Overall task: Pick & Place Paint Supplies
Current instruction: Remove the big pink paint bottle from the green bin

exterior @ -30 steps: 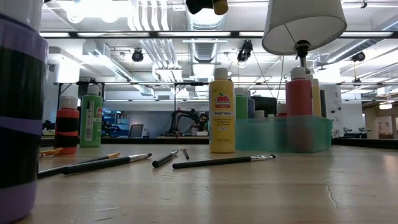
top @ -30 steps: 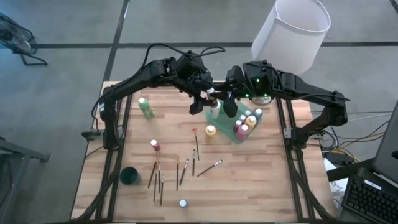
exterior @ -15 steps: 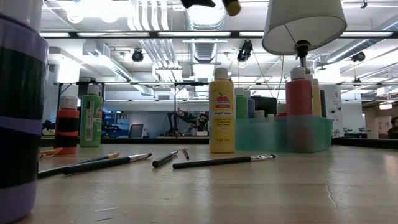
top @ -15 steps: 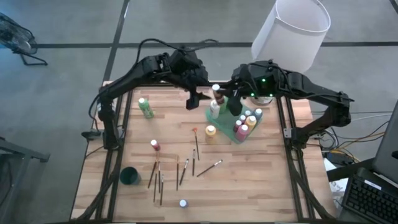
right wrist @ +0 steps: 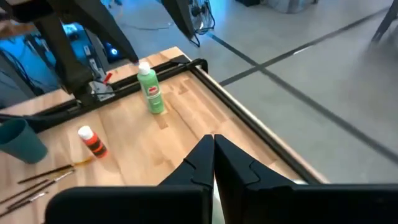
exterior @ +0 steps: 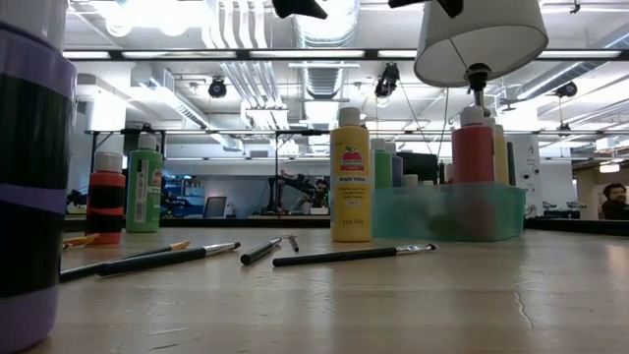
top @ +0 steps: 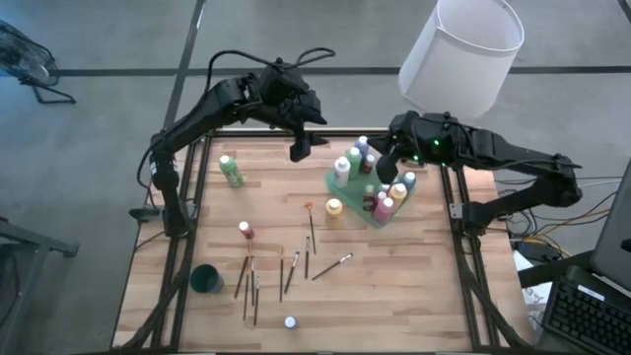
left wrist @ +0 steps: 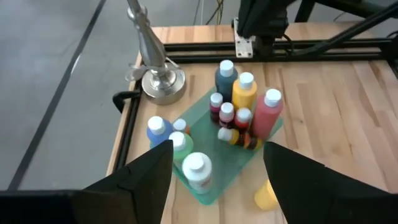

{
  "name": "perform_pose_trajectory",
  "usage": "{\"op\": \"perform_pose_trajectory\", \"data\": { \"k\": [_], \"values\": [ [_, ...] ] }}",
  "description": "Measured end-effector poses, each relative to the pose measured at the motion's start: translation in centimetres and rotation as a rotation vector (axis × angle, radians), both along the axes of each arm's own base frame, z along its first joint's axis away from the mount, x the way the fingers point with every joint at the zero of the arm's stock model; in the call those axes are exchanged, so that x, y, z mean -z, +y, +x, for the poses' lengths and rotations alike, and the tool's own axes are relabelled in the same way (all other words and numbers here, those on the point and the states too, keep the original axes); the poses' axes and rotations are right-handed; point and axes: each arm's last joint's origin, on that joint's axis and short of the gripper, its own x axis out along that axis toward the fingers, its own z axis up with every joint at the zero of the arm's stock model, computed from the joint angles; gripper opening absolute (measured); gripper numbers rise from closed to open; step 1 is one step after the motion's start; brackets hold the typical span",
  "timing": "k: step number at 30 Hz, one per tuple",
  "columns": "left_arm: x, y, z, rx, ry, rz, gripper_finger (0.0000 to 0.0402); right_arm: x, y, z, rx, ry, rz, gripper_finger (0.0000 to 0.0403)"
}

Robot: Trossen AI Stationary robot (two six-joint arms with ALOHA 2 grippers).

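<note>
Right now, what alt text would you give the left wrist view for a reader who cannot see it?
The left tool, fingers open and empty, looks down on a translucent green tray crowded with upright white-capped paint bottles. One small bottle lies on its side among them, a yellow bottle sits just outside the tray, and a metal lamp base stands beyond.

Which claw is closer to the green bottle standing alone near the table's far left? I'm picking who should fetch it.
Left. The left claw hangs open above the table's far edge, beside the green bottle. The right claw is shut above the green tray, much farther.
</note>
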Motion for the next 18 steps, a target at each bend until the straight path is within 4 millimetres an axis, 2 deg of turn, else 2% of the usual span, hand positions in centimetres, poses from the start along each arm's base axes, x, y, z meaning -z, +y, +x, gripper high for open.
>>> {"op": "perform_pose_trajectory", "data": {
  "k": [4,11,18],
  "values": [
    [-0.2,0.1,0.0,-0.002,-0.022,0.009,0.0253,0.9,0.2,-1.5,0.020,-0.066,0.034,0.0007],
    [-0.4,0.2,0.1,0.000,-0.040,0.046,0.0252,-0.2,0.5,-3.7,0.042,-0.149,0.071,0.0008],
    [-1.1,0.9,-1.3,-0.068,-0.066,0.021,0.0252,-0.7,0.5,-3.9,0.035,0.038,0.063,0.0008]
  ]
}}
